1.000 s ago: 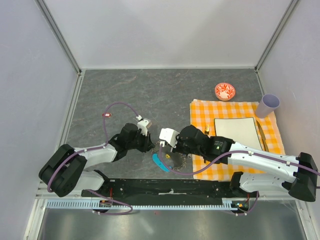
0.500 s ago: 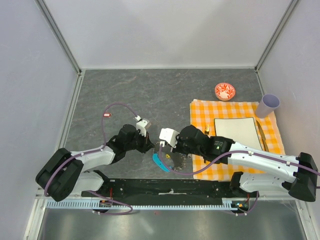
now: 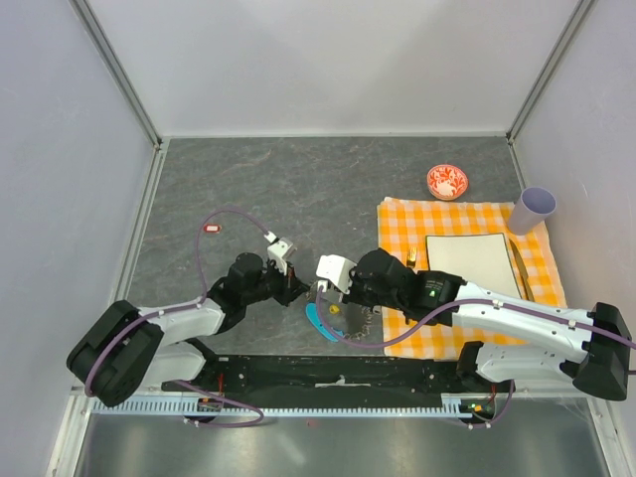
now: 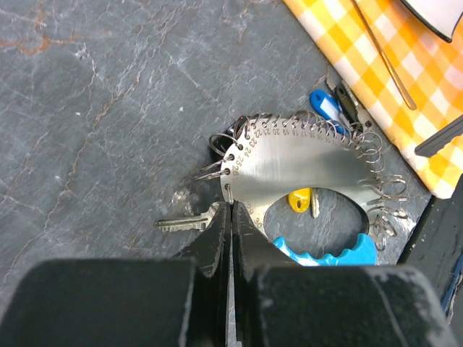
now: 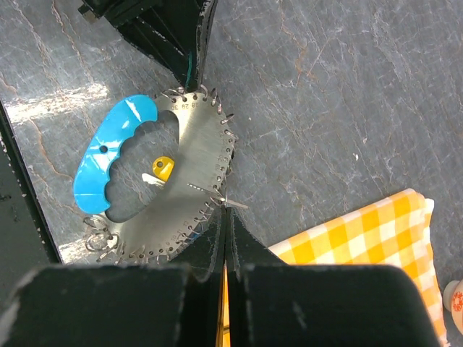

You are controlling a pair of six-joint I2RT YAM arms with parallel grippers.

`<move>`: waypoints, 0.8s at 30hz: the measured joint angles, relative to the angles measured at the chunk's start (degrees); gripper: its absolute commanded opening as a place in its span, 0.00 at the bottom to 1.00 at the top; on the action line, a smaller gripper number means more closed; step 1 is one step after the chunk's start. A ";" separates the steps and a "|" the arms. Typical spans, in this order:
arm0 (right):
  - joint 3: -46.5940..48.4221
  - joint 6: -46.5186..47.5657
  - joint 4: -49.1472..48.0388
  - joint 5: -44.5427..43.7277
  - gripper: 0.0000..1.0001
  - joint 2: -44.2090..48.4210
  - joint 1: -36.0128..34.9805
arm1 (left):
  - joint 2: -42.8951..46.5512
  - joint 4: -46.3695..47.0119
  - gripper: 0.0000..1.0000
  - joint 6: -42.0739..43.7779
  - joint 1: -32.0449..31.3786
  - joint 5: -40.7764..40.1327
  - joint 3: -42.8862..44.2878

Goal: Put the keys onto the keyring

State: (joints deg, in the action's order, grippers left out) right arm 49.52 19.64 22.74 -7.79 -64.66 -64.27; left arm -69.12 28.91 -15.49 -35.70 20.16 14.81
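Observation:
The keyring (image 4: 304,166) is a crescent metal plate rimmed with numbered wire hooks, with a cyan grip (image 4: 325,253). It lies on the grey table between both arms (image 3: 333,310). My left gripper (image 4: 231,213) is shut, its tips at a hook on the plate's near edge. A silver key (image 4: 184,224) lies beside its left finger. Blue (image 4: 323,106) and black (image 4: 349,101) keys sit at the plate's far rim. My right gripper (image 5: 226,215) is shut above the plate (image 5: 188,166).
An orange checked cloth (image 3: 437,328) lies right of the keyring, with a white plate (image 3: 472,263), a fork (image 3: 410,258) and a knife (image 3: 522,268). A red-and-white bowl (image 3: 447,182) and a lilac cup (image 3: 535,209) stand beyond. A yellow tag (image 4: 299,199) lies inside the crescent.
My left arm's wrist and elbow have shifted slightly left and toward the near edge, fingertips staying at the keyring. The right arm and the keyring have barely moved.

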 measured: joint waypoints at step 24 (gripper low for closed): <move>0.00 -0.17 0.00 0.00 0.00 -0.15 0.00 | 4.24 -19.89 0.36 -7.34 0.15 -10.14 3.43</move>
State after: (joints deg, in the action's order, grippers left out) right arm 49.52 19.46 22.74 -7.79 -64.82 -64.27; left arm -64.88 9.02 -22.83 -35.55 10.02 18.24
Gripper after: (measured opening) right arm 0.006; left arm 0.365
